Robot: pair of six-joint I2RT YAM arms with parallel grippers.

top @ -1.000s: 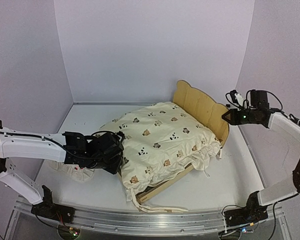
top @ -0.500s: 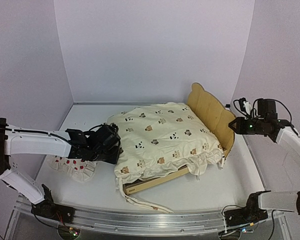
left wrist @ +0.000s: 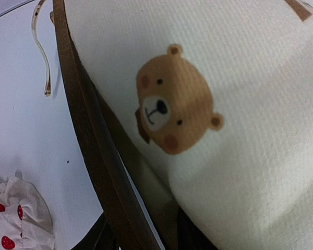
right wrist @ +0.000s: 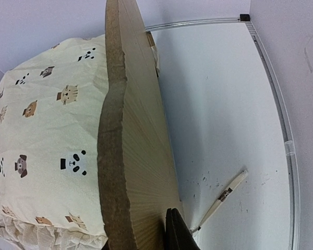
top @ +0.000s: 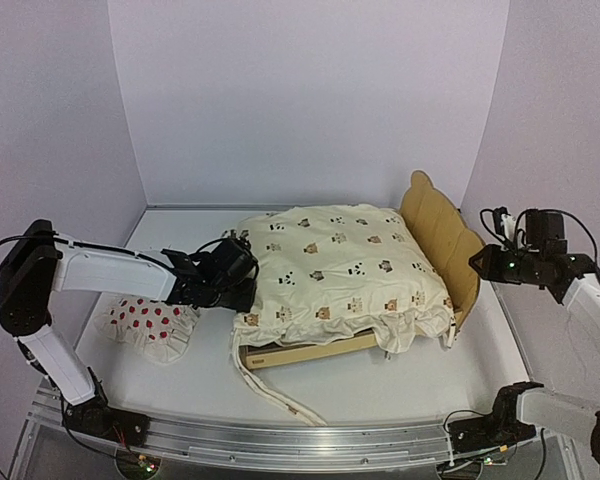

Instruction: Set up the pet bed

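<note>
Top external view showed the pet bed (top: 310,352) lying mid-desk, a small frame of pale plywood with its long side running left to right. Its scalloped headboard (top: 442,228) stood upright at the right end. A cream animal-print quilt (top: 340,265) covered nearly all of the frame, leaving only the near rail and the headboard bare. The quilt's ruffle hung over the rail's right part. A red-dotted pillow (top: 150,322) lay on the desk (top: 400,395) left of the bed, apart from it.

The left jaws sat at the bed's left end, against the quilt's edge. From the left wrist, a brown side rail (left wrist: 88,130) ran down beside the bear print toward dark jaw parts. Whether they were apart or gripping could not be told.

The right jaws were at the headboard's right end. From the right wrist, the board ran into them with one finger (right wrist: 176,232) flat on its back face, so they were clamped on the headboard.
</note>
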